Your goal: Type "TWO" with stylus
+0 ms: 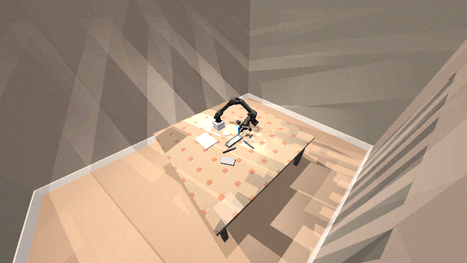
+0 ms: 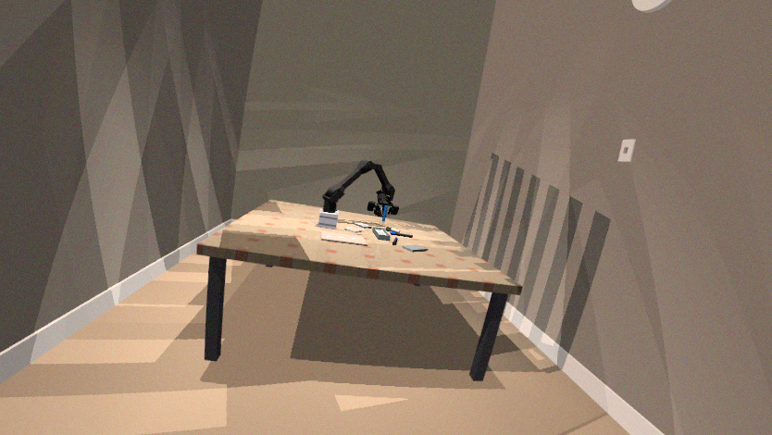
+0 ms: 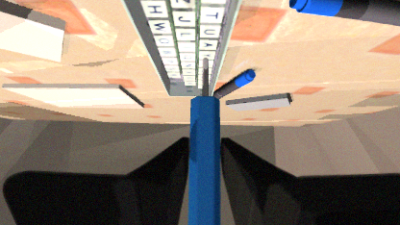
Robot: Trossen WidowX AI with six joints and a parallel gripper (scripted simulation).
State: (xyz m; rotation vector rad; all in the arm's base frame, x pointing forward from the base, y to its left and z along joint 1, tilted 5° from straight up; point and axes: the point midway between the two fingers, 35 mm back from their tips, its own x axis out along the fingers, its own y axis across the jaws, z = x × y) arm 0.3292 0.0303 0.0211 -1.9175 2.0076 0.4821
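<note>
My gripper (image 1: 240,128) (image 2: 384,208) (image 3: 205,144) is shut on the blue stylus (image 1: 238,131) (image 2: 384,214) (image 3: 205,168). The stylus stands about upright between the fingers, with its thin grey tip down. The keyboard (image 1: 233,141) (image 2: 380,233) (image 3: 185,35) lies below it, pale with a dark edge and rows of white letter keys. In the wrist view the grey tip shows over the right-hand row, just past the A key; T and U are nearer in that row. W shows in the left-hand row. I cannot tell whether the tip touches a key.
Two dark pens with blue ends, one (image 1: 248,144) (image 3: 314,7) beside the keyboard and one (image 1: 229,150) (image 3: 236,86) beyond it. A grey block (image 1: 228,160) (image 2: 415,247) (image 3: 260,102) lies farther out. A large white pad (image 1: 206,140) (image 2: 343,238) and a small white pad (image 1: 225,132) lie on the other side.
</note>
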